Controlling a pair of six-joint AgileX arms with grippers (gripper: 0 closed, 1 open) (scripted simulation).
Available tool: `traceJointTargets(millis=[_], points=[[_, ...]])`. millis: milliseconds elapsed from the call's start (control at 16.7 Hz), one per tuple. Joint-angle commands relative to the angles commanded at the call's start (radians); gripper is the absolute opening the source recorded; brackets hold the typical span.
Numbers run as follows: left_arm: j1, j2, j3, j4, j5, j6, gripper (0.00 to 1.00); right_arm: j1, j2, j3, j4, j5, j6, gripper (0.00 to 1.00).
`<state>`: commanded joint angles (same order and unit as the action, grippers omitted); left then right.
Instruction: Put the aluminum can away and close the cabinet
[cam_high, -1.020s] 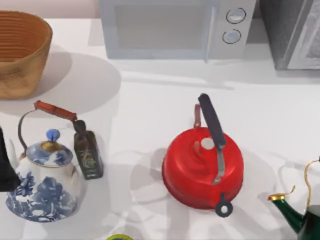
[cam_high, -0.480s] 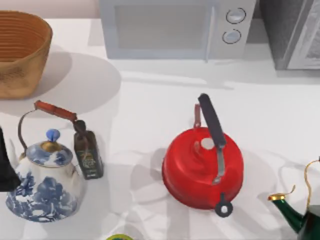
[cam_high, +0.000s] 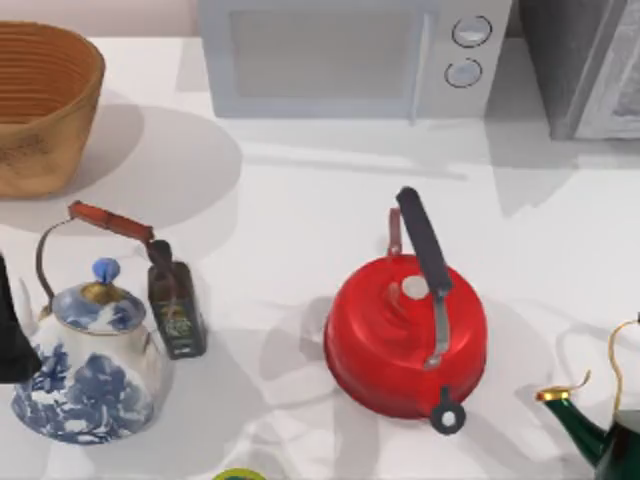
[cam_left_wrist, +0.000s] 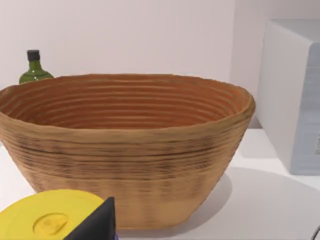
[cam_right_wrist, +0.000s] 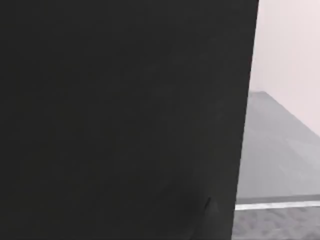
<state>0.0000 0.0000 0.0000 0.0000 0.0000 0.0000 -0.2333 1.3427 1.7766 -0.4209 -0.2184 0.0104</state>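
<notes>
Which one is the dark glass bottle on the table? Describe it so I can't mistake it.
Start at the wicker basket in the top view's far left corner. Nearer the front stands the blue-and-white teapot; the dark glass bottle stands right beside it, slim and square-shouldered, the only bottle among kettles.

The green kettle (cam_high: 612, 432) and a yellow-green round top (cam_high: 238, 474) are cut off by the top view's edges.

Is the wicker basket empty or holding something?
Empty as far as visible: the left wrist view shows bare ribbed inner walls of the basket; its floor is hidden below the rim.
</notes>
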Motion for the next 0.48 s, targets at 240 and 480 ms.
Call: traceJointTargets(millis=[240,480], points=[[0.0,0.0,0.0,0.0,0.0,0.0,1.0,0.361,-0.018,-0.018,-0.012,0.355,0.002,1.0],[0.0,0.0,0.0,0.0,0.0,0.0,1.0,0.602,-0.04,-0.043,-0.018,0.595,0.006,1.0]])
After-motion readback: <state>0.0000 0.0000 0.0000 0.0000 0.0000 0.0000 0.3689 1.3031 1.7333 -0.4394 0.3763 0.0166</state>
